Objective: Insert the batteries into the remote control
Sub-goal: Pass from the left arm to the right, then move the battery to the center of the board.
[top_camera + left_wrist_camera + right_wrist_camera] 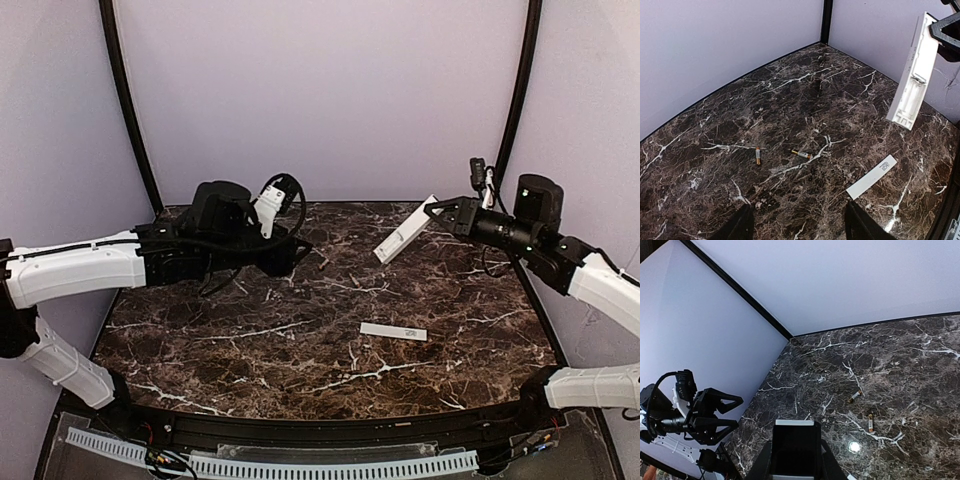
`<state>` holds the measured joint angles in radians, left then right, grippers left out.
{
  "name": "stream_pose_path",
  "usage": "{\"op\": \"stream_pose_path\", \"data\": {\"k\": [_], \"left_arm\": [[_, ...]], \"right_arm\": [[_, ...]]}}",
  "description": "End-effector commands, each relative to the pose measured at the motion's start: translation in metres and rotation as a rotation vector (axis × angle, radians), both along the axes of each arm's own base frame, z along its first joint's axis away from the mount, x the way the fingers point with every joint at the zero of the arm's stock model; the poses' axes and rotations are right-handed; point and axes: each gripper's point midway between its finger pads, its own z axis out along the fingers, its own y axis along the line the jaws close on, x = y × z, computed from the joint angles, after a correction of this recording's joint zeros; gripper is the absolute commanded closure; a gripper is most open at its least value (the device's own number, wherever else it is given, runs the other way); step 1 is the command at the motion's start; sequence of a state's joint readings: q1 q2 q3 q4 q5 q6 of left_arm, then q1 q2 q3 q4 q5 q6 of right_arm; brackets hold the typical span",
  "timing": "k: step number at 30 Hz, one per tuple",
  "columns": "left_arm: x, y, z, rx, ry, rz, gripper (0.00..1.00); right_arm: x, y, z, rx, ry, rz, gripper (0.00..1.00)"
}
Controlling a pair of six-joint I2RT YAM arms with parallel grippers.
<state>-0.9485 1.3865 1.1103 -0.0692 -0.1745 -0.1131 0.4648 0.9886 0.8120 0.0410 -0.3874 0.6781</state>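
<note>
My right gripper is shut on the remote control, a slim white bar held tilted in the air over the table's back right. In the left wrist view the remote control shows its open battery bay. Its dark end fills the space between the right jaws. Two batteries lie loose on the marble, also seen from the right wrist as batteries. My left gripper hovers open above the table, short of the batteries, with nothing between its fingers. In the top view the batteries show just right of the left gripper.
A flat white cover strip with small grey print lies on the dark marble table right of centre; it also shows near the left gripper's right finger. Pale walls close the back and sides. Black frame posts stand at the rear corners.
</note>
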Motion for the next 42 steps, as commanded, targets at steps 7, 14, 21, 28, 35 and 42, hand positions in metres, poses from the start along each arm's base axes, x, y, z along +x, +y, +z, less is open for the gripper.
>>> {"op": "stream_pose_path", "data": {"k": [7,14,21,28,35,42], "left_arm": [[0.036,-0.032,-0.056,0.114,0.226,0.040,0.40],[0.052,-0.079,-0.099,0.223,0.231,-0.118,0.38],[0.077,-0.086,-0.125,0.209,0.295,-0.156,0.36],[0.108,-0.078,-0.144,0.183,0.337,-0.086,0.38],[0.133,-0.069,-0.155,0.180,0.353,-0.042,0.41],[0.150,-0.065,-0.171,0.236,0.345,0.019,0.46]], "right_arm": [[0.000,-0.038,-0.028,-0.090,0.040,-0.031,1.00],[-0.002,-0.052,-0.029,-0.104,0.022,-0.062,1.00],[-0.005,-0.051,-0.036,-0.101,0.033,-0.030,1.00],[-0.010,-0.045,-0.033,-0.094,0.009,0.026,1.00],[-0.012,-0.041,-0.035,-0.094,0.009,0.055,1.00],[-0.012,-0.040,-0.036,-0.093,0.013,0.063,1.00]]}}
